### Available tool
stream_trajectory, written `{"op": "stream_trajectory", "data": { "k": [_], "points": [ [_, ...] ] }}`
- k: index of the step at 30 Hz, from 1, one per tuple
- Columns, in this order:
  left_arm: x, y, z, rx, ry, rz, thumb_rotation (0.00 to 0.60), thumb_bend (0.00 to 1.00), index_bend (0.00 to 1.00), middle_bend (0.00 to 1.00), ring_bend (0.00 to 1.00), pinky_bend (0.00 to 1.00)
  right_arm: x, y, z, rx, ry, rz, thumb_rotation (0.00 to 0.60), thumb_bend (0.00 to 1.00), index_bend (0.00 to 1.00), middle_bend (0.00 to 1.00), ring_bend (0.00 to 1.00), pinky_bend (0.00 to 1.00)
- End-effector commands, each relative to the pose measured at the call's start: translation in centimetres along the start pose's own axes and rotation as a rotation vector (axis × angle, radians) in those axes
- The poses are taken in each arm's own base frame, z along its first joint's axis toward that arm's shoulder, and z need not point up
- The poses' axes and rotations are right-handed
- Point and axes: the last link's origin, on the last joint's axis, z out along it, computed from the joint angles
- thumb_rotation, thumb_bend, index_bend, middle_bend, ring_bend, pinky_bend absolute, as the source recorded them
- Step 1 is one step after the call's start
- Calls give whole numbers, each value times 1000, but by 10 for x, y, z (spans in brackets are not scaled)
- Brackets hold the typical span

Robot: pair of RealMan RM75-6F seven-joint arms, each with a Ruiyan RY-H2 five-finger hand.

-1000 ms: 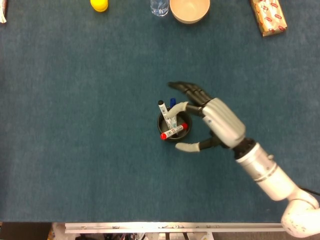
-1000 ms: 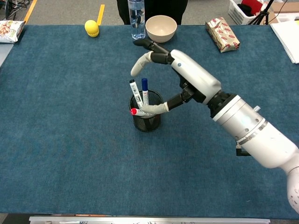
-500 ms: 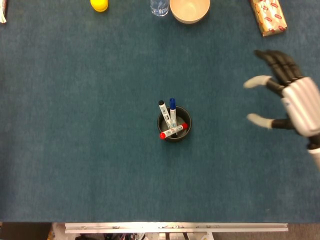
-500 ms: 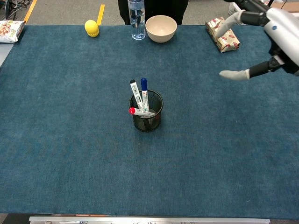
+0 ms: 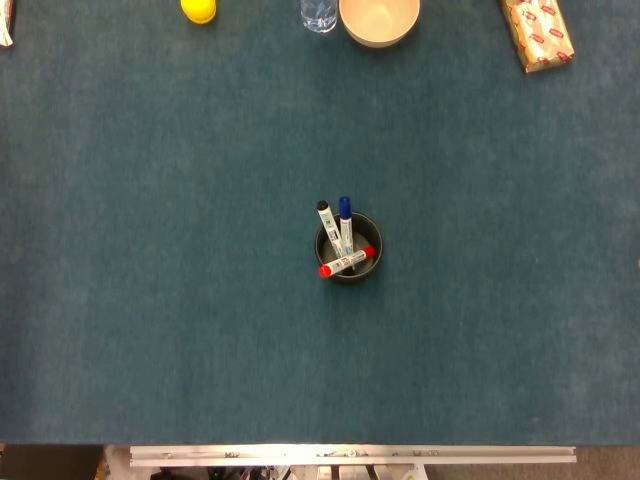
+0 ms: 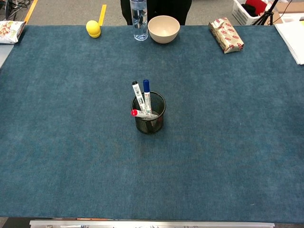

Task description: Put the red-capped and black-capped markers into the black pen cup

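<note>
Along the far edge of the blue table [image 6: 71,156], from left to right, sit a snack packet [image 6: 10,29], a yellow ball [image 6: 93,28], a clear water bottle [image 6: 138,18], a beige bowl [image 6: 164,28] and a wrapped package [image 6: 226,35]. At the table's middle stands the black mesh pen cup [image 6: 149,118], holding the black-capped marker [image 6: 137,95] leaning left, a blue-capped marker [image 6: 147,93] upright beside it, and the red-capped marker [image 6: 143,113] lying tilted across the rim with its cap poking out to the left. Neither hand shows in either view, so their state cannot be told.
</note>
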Motion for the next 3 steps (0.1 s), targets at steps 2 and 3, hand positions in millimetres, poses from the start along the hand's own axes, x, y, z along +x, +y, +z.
{"op": "stream_trajectory", "data": {
  "k": [2,3],
  "points": [
    [0,5,2,-7,-9,2,600,91,450,447,397,549,0,10,-9,-34,7,9,600,0,406,102,0,75],
    [-1,6,2,-9,-14,5,600,91,450,447,397,549,-1,10,-10,-35,6,12,600,0,406,103,0,75]
  ]
}}
